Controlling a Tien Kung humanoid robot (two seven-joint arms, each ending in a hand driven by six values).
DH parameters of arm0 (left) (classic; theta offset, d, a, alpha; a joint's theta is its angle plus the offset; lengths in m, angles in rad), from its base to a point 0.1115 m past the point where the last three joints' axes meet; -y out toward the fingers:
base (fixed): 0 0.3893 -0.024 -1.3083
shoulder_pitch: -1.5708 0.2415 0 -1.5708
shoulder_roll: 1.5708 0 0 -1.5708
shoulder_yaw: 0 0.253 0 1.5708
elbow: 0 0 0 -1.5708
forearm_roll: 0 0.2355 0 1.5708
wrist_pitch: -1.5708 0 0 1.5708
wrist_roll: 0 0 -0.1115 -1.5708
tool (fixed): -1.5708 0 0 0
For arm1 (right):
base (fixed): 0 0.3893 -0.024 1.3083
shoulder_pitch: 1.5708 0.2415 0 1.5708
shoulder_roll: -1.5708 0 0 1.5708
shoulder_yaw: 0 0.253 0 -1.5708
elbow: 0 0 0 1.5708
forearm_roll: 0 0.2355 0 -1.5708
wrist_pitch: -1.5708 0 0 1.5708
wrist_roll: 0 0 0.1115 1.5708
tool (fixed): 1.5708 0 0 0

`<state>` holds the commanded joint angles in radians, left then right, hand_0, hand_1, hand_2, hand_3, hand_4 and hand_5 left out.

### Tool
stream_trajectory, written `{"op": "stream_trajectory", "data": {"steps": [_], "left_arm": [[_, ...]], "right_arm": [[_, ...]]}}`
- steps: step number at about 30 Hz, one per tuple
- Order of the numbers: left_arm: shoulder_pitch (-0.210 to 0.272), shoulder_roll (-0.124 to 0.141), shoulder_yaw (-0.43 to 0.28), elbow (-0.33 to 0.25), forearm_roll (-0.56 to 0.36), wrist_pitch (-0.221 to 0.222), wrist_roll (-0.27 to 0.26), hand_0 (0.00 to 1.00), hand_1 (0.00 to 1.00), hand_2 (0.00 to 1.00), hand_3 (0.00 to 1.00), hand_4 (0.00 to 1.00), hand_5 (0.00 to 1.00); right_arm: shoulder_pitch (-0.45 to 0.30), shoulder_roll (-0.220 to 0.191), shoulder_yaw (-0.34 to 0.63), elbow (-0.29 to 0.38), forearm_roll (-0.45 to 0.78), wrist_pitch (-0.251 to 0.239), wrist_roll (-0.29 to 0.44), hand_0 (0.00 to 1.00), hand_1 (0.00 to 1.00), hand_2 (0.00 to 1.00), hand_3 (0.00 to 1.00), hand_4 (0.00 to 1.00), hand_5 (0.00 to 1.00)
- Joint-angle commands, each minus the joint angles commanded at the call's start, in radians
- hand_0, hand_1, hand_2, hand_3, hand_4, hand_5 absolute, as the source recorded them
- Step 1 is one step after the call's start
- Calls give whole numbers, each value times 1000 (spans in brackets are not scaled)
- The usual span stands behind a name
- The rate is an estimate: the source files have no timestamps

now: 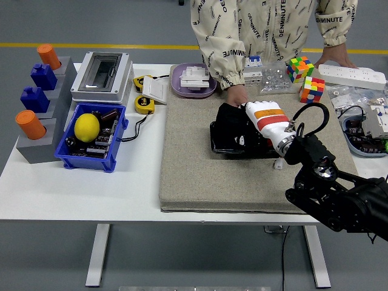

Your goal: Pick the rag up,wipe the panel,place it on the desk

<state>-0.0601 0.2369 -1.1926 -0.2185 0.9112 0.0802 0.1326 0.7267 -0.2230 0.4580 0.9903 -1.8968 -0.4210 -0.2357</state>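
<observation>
So the right robot hand (260, 121), the white-gloved one with the orange stripe, is coming in from the lower right and sitting right on top of the black rag (230, 121). Its fingers are curled down over the rag, gripping it, and it's pressing the rag onto the black panel (227, 145) underneath. The rag is bunched up and sticking out to the left of the hand, so the hand is on its right end and the loose part is trailing left.

The panel is lying flat on the tan mat (194, 176) in the middle of the white table (73, 188), with its long side running left to right. That's the bit that matters for whatever comes next, I'd say: the wipe line follows that long side, and the rag is sitting toward the panel's left and far part, so there's more uncovered panel off to the right and near side than to the left.

A person (267, 30) is standing at the far side, and one of their hands (235, 96) is resting on the mat just beyond the far edge of the panel, really close to the rag. I can't tell if it's actually touching the panel or just next to it.

The left arm isn't showing up anywhere, so it's all on the right one. My guess is we're mid-wipe, with the putting-down part not yet done. Bare mat near and left of the panel looks like an easy spot for the rag.
</observation>
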Motion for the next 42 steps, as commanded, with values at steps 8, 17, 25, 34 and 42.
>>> {"op": "stream_trajectory", "data": {"steps": [8,17,25,34,42], "left_arm": [[-4,-1,1,-3,-1,0,-1,652,663,695,579,681,447],[-4,1,-1,-5,3,0,-1,652,663,695,579,681,448],[-2,-1,-7,-4,7,0,-1,652,663,695,579,680,447],[-2,-4,-12,-5,8,-1,-1,652,663,695,580,680,447],[2,0,-24,-3,17,0,-1,651,662,695,580,680,447]], "right_arm": [[-37,-92,32,-18,0,1,1,373,459,509,528,883,249],[-89,-181,97,-69,-9,3,0,373,458,509,528,883,249],[-120,-239,150,-78,-15,4,-1,373,458,509,527,884,250],[-141,-282,178,-59,-17,7,-4,374,458,509,527,884,250],[-135,-302,141,-12,-3,32,-62,374,458,508,526,882,248]]}}
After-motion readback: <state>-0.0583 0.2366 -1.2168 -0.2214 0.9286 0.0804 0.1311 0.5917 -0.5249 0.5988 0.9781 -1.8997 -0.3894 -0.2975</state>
